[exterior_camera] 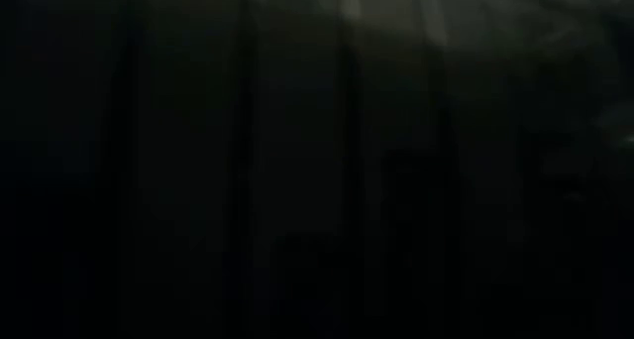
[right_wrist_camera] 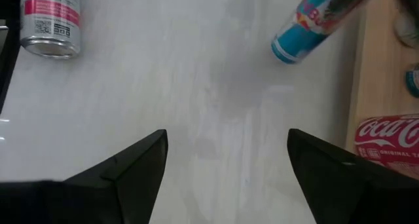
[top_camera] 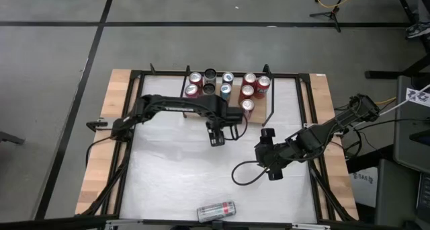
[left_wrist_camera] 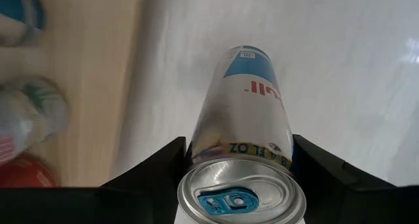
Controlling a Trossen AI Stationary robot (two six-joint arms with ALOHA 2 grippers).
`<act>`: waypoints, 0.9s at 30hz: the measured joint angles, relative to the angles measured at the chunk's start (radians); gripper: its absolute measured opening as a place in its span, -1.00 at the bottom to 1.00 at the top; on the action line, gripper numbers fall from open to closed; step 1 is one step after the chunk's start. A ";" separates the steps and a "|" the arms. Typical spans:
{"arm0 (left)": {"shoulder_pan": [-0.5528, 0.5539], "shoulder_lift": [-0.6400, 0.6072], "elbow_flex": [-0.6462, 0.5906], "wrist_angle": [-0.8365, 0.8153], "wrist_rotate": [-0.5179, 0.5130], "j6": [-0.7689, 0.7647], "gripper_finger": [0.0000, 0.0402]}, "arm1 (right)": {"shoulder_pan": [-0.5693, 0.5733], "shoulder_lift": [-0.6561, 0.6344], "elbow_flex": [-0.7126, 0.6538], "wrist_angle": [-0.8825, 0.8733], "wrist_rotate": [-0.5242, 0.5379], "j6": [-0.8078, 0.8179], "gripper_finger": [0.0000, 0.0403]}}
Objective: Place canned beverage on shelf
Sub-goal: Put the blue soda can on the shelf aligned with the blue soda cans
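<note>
A slim silver-and-blue can (left_wrist_camera: 242,112) hangs over the white tabletop, just near of the shelf, with my left gripper (top_camera: 216,138) shut on it. The same can (right_wrist_camera: 306,27) shows in the right wrist view. The shelf (top_camera: 259,107), a light wooden board at the table's far side, carries several upright cans, red ones (top_camera: 195,79) among them. My right gripper (top_camera: 272,171) hovers open over bare tabletop right of centre, nothing between its fingers (right_wrist_camera: 137,165). The low view is dark. My left gripper pinches the can's upper wall (left_wrist_camera: 200,145), just below its top rim, between its two fingers (left_wrist_camera: 163,168). The fingers come from above, pointing down. The can hangs upright below them, lid (left_wrist_camera: 241,196) up, its bottom end (right_wrist_camera: 288,50) clear of the table.
A silver-and-pink can (top_camera: 216,210) lies on its side near the table's front edge, also seen as the can (right_wrist_camera: 51,21) in the right wrist view. A Coca-Cola can (right_wrist_camera: 386,142) stands on the shelf's near right part. Black frame rails (top_camera: 306,122) run along the table's sides.
</note>
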 joint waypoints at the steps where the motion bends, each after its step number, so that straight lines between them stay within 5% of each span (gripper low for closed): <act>1: -0.001 0.012 0.004 -0.016 -0.001 0.013 0.08 | 0.000 0.000 0.000 0.000 0.000 0.000 0.53; 8: 0.000 0.039 0.004 -0.158 -0.076 0.046 0.12 | 0.000 0.001 0.000 0.020 0.000 0.000 0.53; 27: -0.003 0.039 0.000 -0.129 -0.076 0.043 0.15 | 0.000 0.001 0.000 0.049 0.000 -0.001 0.53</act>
